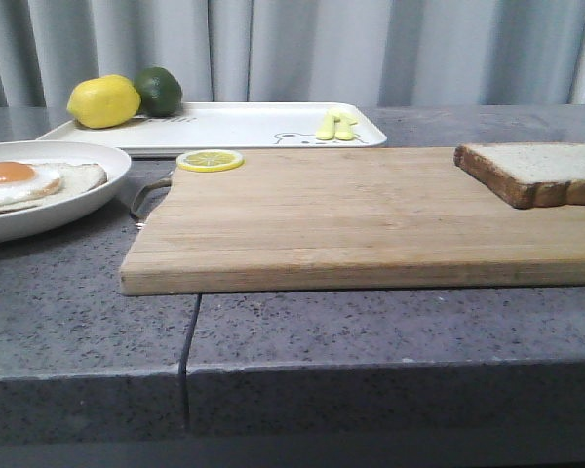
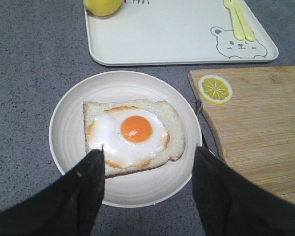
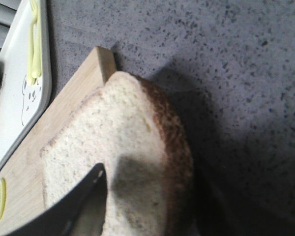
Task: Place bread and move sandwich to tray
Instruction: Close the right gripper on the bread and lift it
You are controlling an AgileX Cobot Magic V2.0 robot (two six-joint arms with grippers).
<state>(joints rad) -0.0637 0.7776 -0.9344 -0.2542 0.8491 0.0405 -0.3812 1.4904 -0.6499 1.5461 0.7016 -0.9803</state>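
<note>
The bread (image 1: 541, 168) lies at the right end of the wooden cutting board (image 1: 351, 214). My right gripper (image 3: 150, 169) hovers close over the bread (image 3: 128, 147) and looks open. One finger (image 3: 83, 201) shows above the pale face; the other is lost in dark shadow beside the crust. The sandwich (image 2: 136, 129), a fried egg on a bread slice, rests in a white bowl (image 2: 64, 113) at the left (image 1: 97, 161). My left gripper (image 2: 147, 151) stands open above the bowl, holding nothing. The white tray (image 1: 244, 125) with the bear drawing sits behind.
On the tray (image 2: 162, 34) are a lemon (image 1: 103, 101), an avocado (image 1: 158, 90) and a yellow fork (image 1: 336, 127). A lemon slice (image 1: 210, 160) lies on the board's far left corner. The grey counter has a front edge close to the board.
</note>
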